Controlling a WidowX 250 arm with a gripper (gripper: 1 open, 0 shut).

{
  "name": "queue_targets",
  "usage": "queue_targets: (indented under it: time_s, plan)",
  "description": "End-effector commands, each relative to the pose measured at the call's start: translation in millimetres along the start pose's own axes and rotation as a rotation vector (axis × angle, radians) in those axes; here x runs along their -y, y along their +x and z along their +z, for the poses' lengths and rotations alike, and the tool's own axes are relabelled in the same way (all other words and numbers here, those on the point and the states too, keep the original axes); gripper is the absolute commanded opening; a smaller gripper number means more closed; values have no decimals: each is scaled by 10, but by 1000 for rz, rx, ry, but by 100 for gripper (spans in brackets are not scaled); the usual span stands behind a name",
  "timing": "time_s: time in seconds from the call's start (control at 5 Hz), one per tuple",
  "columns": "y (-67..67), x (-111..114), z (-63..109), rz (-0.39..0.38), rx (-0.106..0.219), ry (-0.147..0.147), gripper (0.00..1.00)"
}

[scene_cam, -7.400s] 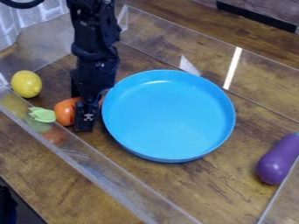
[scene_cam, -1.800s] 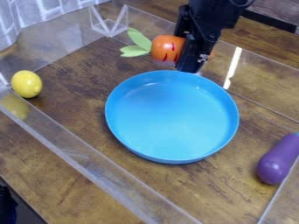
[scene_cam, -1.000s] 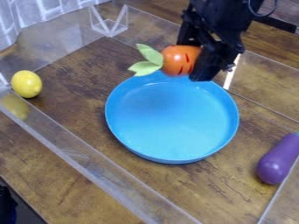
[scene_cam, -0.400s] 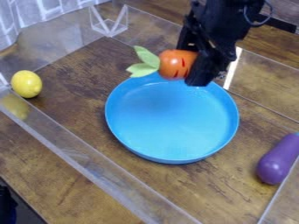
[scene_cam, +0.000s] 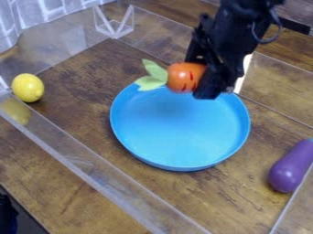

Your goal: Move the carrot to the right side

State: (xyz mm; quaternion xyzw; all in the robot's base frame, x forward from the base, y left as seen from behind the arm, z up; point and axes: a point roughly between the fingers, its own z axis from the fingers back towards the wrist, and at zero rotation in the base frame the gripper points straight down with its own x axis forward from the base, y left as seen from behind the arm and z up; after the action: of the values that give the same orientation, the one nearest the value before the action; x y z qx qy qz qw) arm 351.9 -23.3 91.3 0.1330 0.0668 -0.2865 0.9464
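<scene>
Carrot (scene_cam: 184,77) is pinched between the jaws of the gripper (scene_cam: 196,82), leafy top jutting out beyond them. It is judged light, rigid and somewhat slick, best gripped across the thick orange body.

The black gripper (scene_cam: 196,80) holds the carrot (scene_cam: 181,77) above the far rim of the blue plate (scene_cam: 180,123), its green leaves pointing left. The fingers are blurred, so the contact itself is hard to make out. A yellow lemon (scene_cam: 27,88) sits at the left, a purple eggplant (scene_cam: 291,165) at the right edge of the wooden table (scene_cam: 73,174).
</scene>
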Motion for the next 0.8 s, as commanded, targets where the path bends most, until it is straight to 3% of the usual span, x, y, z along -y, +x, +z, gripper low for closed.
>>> queue_targets:
  time_s: [0.0,0.2,0.4,0.6]
  plan:
    - [146,-153,199,8,43,41,0]
    - [300,-146,224,-16,44,57,0]
    - [330,-154,281,-17,43,62,0]
    - [274,-4,328,-20,40,61,0]
